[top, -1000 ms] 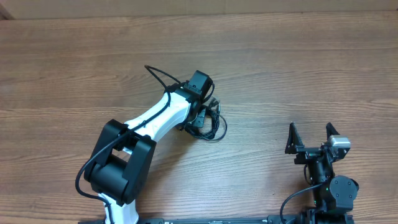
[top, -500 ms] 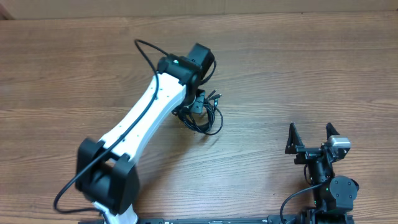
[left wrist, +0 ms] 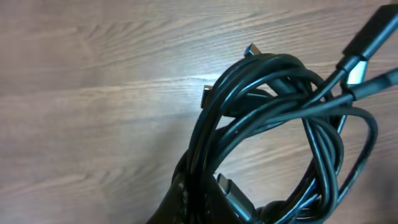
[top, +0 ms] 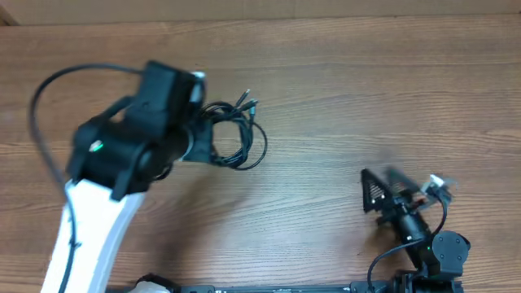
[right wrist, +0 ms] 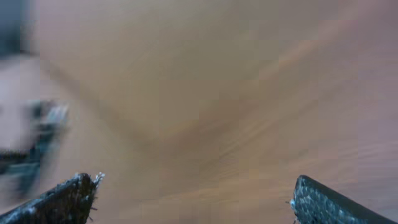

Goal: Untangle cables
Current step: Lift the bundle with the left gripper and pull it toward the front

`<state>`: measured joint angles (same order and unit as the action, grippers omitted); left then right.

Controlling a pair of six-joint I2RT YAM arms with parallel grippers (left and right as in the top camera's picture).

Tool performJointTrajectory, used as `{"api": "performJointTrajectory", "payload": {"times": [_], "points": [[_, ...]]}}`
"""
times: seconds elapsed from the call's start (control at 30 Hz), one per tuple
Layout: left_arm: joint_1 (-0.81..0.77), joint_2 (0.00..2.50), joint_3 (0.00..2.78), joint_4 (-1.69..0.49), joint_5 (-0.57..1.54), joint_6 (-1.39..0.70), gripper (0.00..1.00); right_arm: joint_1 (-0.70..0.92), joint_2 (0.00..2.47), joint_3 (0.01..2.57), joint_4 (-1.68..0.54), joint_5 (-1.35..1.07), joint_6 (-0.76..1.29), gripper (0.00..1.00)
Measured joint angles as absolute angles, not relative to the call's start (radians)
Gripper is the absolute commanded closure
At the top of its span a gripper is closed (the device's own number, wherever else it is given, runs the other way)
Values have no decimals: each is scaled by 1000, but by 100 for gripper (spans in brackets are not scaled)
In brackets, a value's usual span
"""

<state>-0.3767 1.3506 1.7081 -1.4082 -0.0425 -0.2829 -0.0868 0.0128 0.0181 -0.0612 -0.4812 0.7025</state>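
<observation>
Coiled cables point(left wrist: 205, 134) apparently pinched in left gripper point(left wrist: 208, 202); right gripper point(right wrist: 193, 199) blurred, jaws spread wide.

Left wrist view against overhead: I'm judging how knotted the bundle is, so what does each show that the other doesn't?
Only the left wrist view shows the cables close up: several overlapping loops and a metal plug tip poking out. Only the overhead shows the left arm over the bundle's left side and the right gripper, blurred, jaws apart, well away. Both show the coiled cables against the wooden table.
</observation>
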Motion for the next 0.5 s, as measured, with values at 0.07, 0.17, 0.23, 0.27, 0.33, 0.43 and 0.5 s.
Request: {"api": "performJointTrajectory", "payload": {"times": [0.07, 0.17, 0.23, 0.27, 0.33, 0.43, 0.5], "points": [[-345, 1293, 1707, -1420, 23, -307, 96, -89, 13, 18, -65, -703, 986, 0], [-345, 1228, 1694, -1426, 73, -332, 96, -89, 13, 18, -75, -805, 1139, 0], [-345, 1190, 1674, -1446, 79, -345, 96, -89, 13, 18, -65, -811, 1186, 0], [-345, 1163, 1650, -1472, 75, -364, 95, -90, 13, 18, -60, -813, 1199, 0], [-345, 1099, 1573, -1508, 52, -417, 96, -90, 12, 18, -15, -841, 1211, 1], [-345, 994, 1433, -1482, 10, -504, 96, -90, 12, 18, -6, -890, 1204, 1], [-345, 891, 1290, -1425, -1, -574, 96, -90, 18, 25, -11, -925, 1203, 1]]}}
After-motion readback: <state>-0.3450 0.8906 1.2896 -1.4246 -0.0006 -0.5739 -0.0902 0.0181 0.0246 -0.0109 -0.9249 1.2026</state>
